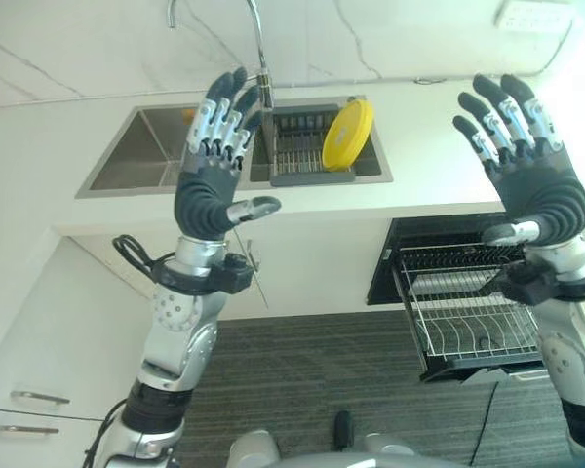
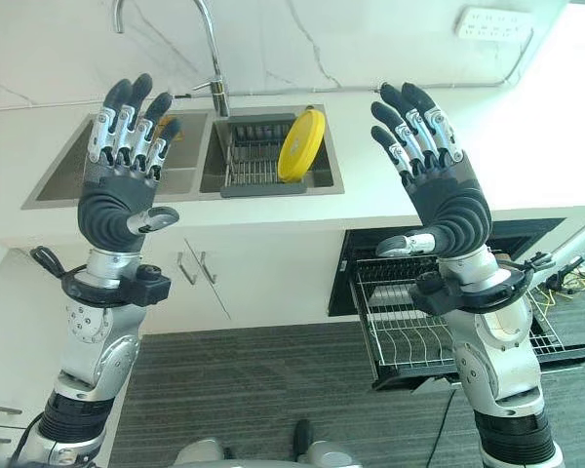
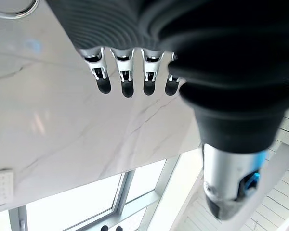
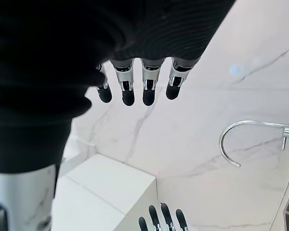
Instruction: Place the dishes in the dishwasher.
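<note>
**Both hands raised, plate waiting in the sink**

Head views: left hand (image 1: 217,166) and right hand (image 1: 526,166) lifted with fingers spread, holding nothing. A yellow plate (image 1: 347,135) stands on edge in the sink rack (image 1: 297,156), draining; the dishwasher rack (image 1: 463,312) is pulled out to receive it.

Wrist views: fingers straight before the marble wall (image 3: 77,144)

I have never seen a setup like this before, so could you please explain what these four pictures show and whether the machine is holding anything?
It is a humanoid robot with two arms. Two pictures come from cameras in its head, looking down at a kitchen; the other two come from cameras on its wrists, looking along its fingers at the marble wall. The left hand and right hand are both raised, fingers straight, holding nothing. Beyond them is a sink with a faucet; a yellow plate stands on edge in a rack in the sink's right basin. Below the counter, on the robot's right, the dishwasher is open with its wire basket pulled out.
</note>
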Available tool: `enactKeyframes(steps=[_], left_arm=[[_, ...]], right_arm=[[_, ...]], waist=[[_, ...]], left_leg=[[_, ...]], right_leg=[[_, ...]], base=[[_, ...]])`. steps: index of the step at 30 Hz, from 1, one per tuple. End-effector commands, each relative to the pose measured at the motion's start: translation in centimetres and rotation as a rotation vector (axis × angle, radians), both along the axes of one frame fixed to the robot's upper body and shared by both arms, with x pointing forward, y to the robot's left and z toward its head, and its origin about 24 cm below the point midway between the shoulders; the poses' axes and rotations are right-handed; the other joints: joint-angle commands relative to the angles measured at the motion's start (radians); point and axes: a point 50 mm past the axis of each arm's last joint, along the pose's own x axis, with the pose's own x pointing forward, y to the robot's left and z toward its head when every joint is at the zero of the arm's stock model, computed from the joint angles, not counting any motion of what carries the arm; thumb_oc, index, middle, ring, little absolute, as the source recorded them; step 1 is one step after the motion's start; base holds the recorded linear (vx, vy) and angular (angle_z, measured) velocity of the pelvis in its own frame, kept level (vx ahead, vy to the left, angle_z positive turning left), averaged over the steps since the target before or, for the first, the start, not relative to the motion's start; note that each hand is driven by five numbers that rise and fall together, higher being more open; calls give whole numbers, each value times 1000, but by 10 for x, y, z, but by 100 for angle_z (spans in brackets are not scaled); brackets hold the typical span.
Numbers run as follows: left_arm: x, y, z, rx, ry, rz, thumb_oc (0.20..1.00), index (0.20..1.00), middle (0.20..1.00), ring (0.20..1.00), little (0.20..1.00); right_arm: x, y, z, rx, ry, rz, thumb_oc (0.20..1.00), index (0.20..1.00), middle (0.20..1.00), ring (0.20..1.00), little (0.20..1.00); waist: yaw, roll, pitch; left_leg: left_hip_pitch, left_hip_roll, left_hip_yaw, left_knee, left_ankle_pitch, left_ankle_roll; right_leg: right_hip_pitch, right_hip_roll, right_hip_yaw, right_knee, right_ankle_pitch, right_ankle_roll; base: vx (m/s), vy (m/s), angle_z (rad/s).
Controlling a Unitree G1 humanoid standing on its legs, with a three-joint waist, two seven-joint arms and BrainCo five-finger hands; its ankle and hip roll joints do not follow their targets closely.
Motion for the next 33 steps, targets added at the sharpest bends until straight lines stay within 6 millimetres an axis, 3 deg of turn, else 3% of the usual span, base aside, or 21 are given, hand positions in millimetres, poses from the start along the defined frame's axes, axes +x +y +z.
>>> enactKeyframes(steps=[1, 3, 7, 11, 14, 16, 17, 19, 23, 24, 25, 28, 30, 33], left_arm=[[-11, 7, 8, -36, -70, 6, 1000, 1000, 1000, 1000, 1000], [-12, 8, 7, -39, -85, 22, 1000, 1000, 1000, 1000, 1000], [-12, 11, 5, -38, -86, 32, 1000, 1000, 1000, 1000, 1000], [-10, 7, 10, -26, -103, 1, 1000, 1000, 1000, 1000, 1000], [-9, 2, 15, -2, -107, -21, 1000, 1000, 1000, 1000, 1000], [-7, 0, 16, 7, -105, -22, 1000, 1000, 1000, 1000, 1000], [-6, -2, 17, 24, -105, -30, 1000, 1000, 1000, 1000, 1000], [-6, -3, 18, 36, -109, -23, 1000, 1000, 1000, 1000, 1000], [-4, -3, 19, 44, -107, -4, 1000, 1000, 1000, 1000, 1000], [-4, -2, 20, 53, -118, 11, 1000, 1000, 1000, 1000, 1000], [-5, -2, 20, 61, -124, 16, 1000, 1000, 1000, 1000, 1000], [-7, -5, 21, 95, -143, 54, 1000, 1000, 1000, 1000, 1000], [-7, -5, 20, 113, -138, 69, 1000, 1000, 1000, 1000, 1000], [-8, -5, 19, 127, -138, 78, 1000, 1000, 1000, 1000, 1000]], right_arm=[[-8, 2, 15, 1, -93, 16, 1000, 1000, 1000, 1000, 1000], [-10, 1, 15, -11, -108, 29, 1000, 1000, 1000, 1000, 1000], [-10, -4, 19, -7, -117, 42, 1000, 1000, 1000, 1000, 1000], [-16, -8, 19, 15, -136, 29, 1000, 1000, 1000, 1000, 1000], [-17, -5, 17, 46, -146, 5, 1000, 1000, 1000, 1000, 1000], [-18, -4, 16, 62, -148, 3, 1000, 1000, 1000, 1000, 1000], [-18, -4, 15, 85, -150, -8, 1000, 1000, 1000, 1000, 1000], [-17, -4, 14, 99, -145, -8, 1000, 1000, 1000, 1000, 1000], [-13, -4, 13, 118, -126, -20, 1000, 1000, 1000, 1000, 1000], [-12, -4, 12, 114, -120, -18, 1000, 1000, 1000, 1000, 1000], [-12, -5, 13, 118, -120, -16, 1000, 1000, 1000, 1000, 1000], [-13, -3, 13, 122, -110, 1, 1000, 1000, 1000, 1000, 1000], [-12, -1, 12, 123, -99, -4, 1000, 1000, 1000, 1000, 1000], [-12, -2, 13, 127, -98, -5, 1000, 1000, 1000, 1000, 1000]], waist=[[9, 28, -20], [10, 43, -22], [12, 51, -40], [14, 56, -53], [16, 55, -52], [16, 58, -53], [16, 70, -48], [15, 70, -47], [8, 63, -45], [4, 57, -46], [0, 48, -45], [-9, 33, -45], [-6, 33, -43], [-1, 32, -46]], left_leg=[[82, 4, -20, -185, 149, 8], [65, 49, -45, -224, 224, -14], [63, 51, -47, -224, 202, -15], [77, 2, -56, -224, 171, 18], [94, -48, -87, -224, 152, 55], [104, -65, -100, -224, 145, 69], [125, -80, -124, -224, 132, 84], [133, -89, -133, -224, 124, 87], [149, -93, -136, -224, 114, 80], [153, -90, -127, -224, 106, 74], [156, -83, -116, -224, 93, 69], [169, -66, -105, -224, 64, 58], [185, -46, -95, -224, 52, 53], [193, -13, -84, -224, 60, 44]], right_leg=[[92, -41, 46, 8, -70, 112], [110, -56, 46, 6, -81, 120], [130, -97, 22, 9, -95, 145], [104, -142, -7, 89, -117, 181], [52, -177, -14, 221, -89, 209], [15, -187, -8, 318, -69, 212], [-50, -182, 8, 460, -41, 208], [-85, -176, 17, 484, -34, 203], [-101, -150, -1, 365, -56, 190], [-96, -159, -6, 263, -43, 192], [-92, -180, -1, 159, -6, 201], [-99, -230, 26, 26, 103, 230], [-106, -248, 24, 24, 118, 237], [-81, -230, 19, 20, 79, 240]], base=[[227, 180, -19], [209, 245, -28], [247, 277, -23], [197, 293, -20], [200, 274, 20], [207, 267, 32], [162, 195, 28], [120, 110, 23], [156, -24, 1], [119, -175, 6], [158, -217, 3], [133, -287, -5], [130, -347, 6], [108, -362, 7]])
